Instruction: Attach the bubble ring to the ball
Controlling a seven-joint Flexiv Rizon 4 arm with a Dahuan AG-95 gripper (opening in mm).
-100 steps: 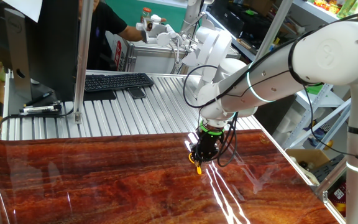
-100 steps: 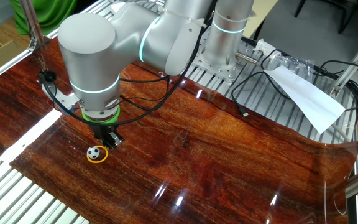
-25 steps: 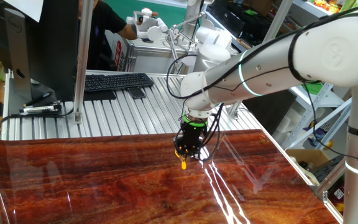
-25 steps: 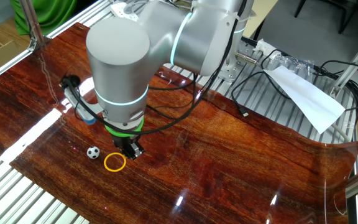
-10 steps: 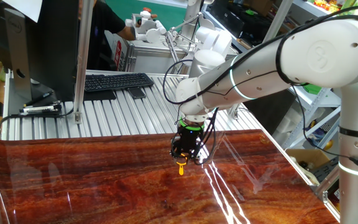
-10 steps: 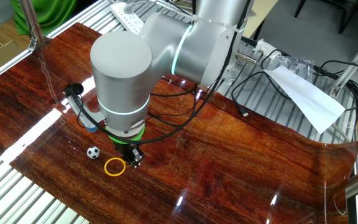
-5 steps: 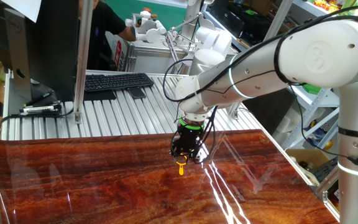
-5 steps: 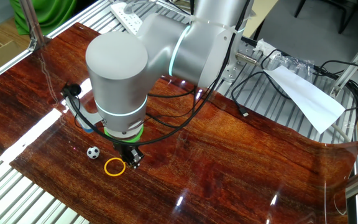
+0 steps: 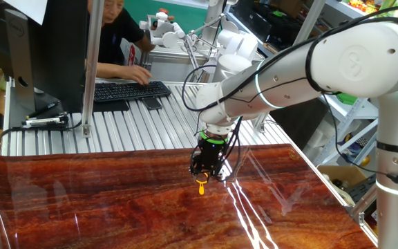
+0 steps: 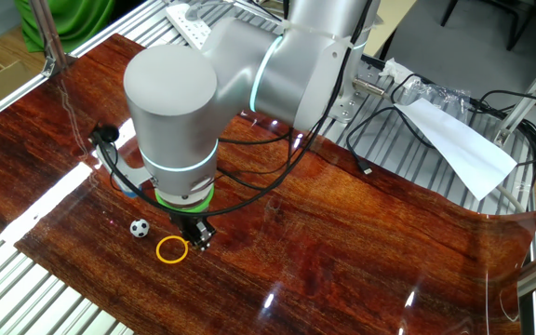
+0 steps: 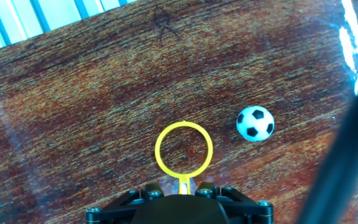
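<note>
— Yellow plastic, is that the bubble ring (image 9: 200,187) under the gripper (image 9: 204,176) in one fixed view?
— Yes, only a small yellow-orange sliver shows there, hanging just below the dark fingers (image 9: 208,171) over the glossy red-brown wood-grain desk (image 9: 116,200). Beyond the desk lies a ribbed metal surface with a keyboard (image 9: 130,90) on it, a person's hand upon the keys.

— And from the other fixed view?
— The ring (image 10: 171,249) reads as a thin yellow hoop, its rim meeting the fingers (image 10: 198,236) at the gripper (image 10: 197,241). The small black-and-white ball (image 10: 139,228) sits on the desk (image 10: 342,233) just beyond the hoop, apart from it. A sheet of white paper (image 10: 459,144) and cables lie well off on the metal slats.

— What does the hand view add?
— A ridged circular loop (image 11: 184,151) with a short stem; the stem runs back between the fingers (image 11: 210,190), which are clamped on it at the gripper (image 11: 183,188). The long axis runs straight out from the fingers, loop end away. The ball (image 11: 255,123) lies beside the loop, to one side, not touching.
</note>
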